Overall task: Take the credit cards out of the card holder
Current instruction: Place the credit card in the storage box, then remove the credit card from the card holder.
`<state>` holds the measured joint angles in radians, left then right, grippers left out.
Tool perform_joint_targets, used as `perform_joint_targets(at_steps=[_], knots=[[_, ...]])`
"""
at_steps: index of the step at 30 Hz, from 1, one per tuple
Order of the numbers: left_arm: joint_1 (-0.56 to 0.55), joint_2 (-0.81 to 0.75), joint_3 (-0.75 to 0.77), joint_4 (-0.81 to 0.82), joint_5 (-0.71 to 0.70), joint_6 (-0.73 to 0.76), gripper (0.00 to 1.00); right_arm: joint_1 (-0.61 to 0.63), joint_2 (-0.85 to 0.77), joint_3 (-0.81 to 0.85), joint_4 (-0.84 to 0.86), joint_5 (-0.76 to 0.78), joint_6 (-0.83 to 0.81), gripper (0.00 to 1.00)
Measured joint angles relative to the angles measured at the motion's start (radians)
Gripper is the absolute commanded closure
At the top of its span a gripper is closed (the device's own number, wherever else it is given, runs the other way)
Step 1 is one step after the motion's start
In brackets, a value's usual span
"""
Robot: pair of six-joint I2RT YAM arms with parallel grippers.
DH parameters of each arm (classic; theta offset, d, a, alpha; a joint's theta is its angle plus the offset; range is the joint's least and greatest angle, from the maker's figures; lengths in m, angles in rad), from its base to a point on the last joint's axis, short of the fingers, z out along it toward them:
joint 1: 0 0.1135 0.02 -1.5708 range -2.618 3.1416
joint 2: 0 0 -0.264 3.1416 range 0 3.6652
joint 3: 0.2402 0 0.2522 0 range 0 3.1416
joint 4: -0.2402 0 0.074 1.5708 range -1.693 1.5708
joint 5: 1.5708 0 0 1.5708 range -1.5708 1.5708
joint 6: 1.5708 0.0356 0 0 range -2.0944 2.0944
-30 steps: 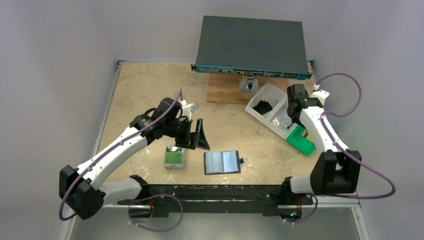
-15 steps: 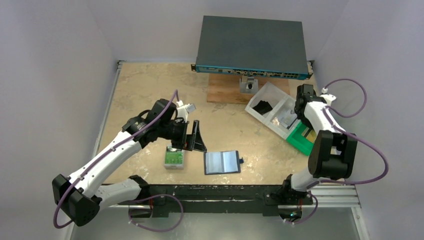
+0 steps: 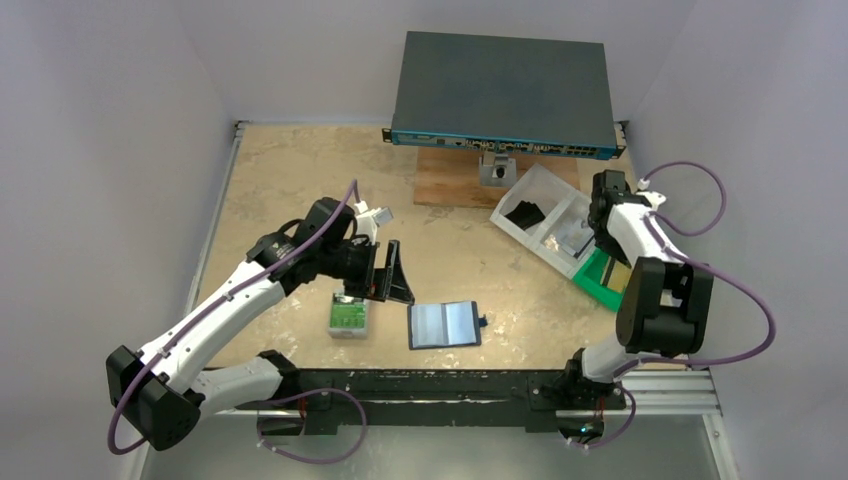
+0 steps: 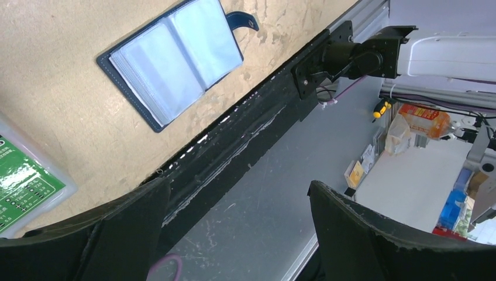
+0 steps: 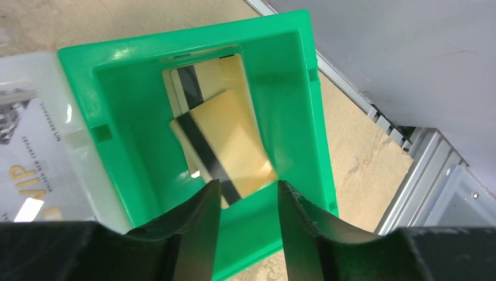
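The card holder [image 3: 443, 325] lies open and flat near the table's front edge, its light-blue lining up; it also shows in the left wrist view [image 4: 175, 58]. My left gripper [image 3: 392, 275] hangs open and empty above and to the left of it; the left wrist view [image 4: 238, 184] shows its jaws wide apart. The tan-gold credit cards [image 5: 225, 140], with dark stripes, lie stacked inside a green bin [image 5: 292, 88]. My right gripper [image 5: 248, 193] hovers open and empty just above that bin [image 3: 600, 282], at the right of the table [image 3: 603, 243].
A grey case with a green label [image 3: 348, 315] lies left of the card holder, below my left gripper. A white tray [image 3: 545, 222] adjoins the green bin. A network switch [image 3: 500, 95] and a wood block [image 3: 450, 185] stand at the back.
The right arm has lowered its gripper over the green bin. The left gripper has drawn slightly left. The card holder has not moved.
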<state>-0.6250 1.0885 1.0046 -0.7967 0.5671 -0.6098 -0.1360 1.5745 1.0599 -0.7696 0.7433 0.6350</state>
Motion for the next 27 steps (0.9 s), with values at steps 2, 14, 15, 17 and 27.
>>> perform_joint_targets(at_steps=[2, 14, 15, 17, 27], knots=[[0.0, 0.0, 0.0, 0.003, -0.004, 0.0, 0.1, 0.0, -0.024, 0.0, 0.0, -0.026, -0.014, 0.45], [0.0, -0.008, -0.013, 0.022, -0.074, -0.01, 0.09, 0.086, -0.378, 0.0, 0.034, -0.23, -0.124, 0.01], [0.0, -0.01, -0.017, 0.021, -0.083, -0.01, 0.09, 0.12, -0.401, -0.001, 0.034, -0.237, -0.123, 0.01], [0.0, -0.011, -0.022, 0.018, -0.103, -0.01, 0.08, 0.204, -0.438, -0.003, 0.029, -0.244, -0.114, 0.01], [0.0, -0.026, -0.08, 0.018, -0.229, -0.021, 0.03, 0.521, -0.633, -0.099, 0.039, -0.359, 0.003, 0.01]])
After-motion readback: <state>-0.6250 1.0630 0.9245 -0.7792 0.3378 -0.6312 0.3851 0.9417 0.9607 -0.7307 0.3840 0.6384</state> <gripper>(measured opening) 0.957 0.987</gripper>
